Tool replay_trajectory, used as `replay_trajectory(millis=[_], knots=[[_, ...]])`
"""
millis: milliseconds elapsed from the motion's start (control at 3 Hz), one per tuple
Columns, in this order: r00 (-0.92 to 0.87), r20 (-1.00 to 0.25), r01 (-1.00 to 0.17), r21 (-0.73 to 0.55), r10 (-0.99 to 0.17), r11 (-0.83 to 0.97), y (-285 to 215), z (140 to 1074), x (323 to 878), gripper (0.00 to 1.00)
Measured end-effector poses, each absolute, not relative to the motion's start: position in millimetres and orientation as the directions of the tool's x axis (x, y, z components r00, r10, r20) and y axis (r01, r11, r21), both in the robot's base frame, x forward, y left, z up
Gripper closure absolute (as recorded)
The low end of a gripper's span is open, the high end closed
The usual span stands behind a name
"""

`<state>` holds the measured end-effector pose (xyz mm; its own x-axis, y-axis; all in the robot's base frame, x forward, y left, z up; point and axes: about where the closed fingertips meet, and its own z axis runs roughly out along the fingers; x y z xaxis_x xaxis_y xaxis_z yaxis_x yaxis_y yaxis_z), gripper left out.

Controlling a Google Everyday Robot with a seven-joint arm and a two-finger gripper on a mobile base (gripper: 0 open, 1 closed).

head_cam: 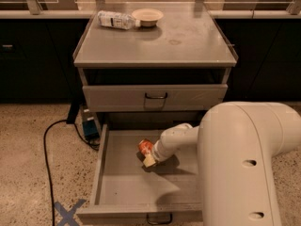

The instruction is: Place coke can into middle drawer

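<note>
pincer (146, 153) is reaching into the open middle drawer (100, 169) from the right side and is grasping the coke can (145, 146), with one cream fingertip (149, 162) showing just below the can. the coke can is sitting tilted at the pincer's end, its red side and one metallic end facing up and to the left. it is positioned over the rear half of the drawer floor, nearer the centre than either side wall, and whether it is touching the floor cannot be told. a dark shadow is falling on the drawer floor just right of the pincer.

the arm (176, 138) is running from the pincer back to the large cream robot body (244, 164), which is covering the drawer's right front corner. the middle drawer is standing pulled fully out, and its dark loop handle (159, 218) is showing at the front edge.

the upper drawer (117, 98) is sitting closed above it, its handle (155, 96) centred. on the tabletop (188, 41) a clear water bottle (115, 20) is lying on its side at the rear left, with a tan bowl (147, 17) just beside it to the right. a black cable (47, 145) is trailing over the speckled floor left of the cabinet, near a blue tape cross (66, 213).
</note>
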<state>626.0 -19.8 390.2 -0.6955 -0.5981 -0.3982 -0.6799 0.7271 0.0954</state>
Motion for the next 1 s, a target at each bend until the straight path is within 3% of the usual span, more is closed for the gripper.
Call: replay_trajectory(millis=[1000], knots=[[-0.756,-0.291,-0.638,0.127,-0.587,0.759,-37.9,339.0,624.0,1.0]])
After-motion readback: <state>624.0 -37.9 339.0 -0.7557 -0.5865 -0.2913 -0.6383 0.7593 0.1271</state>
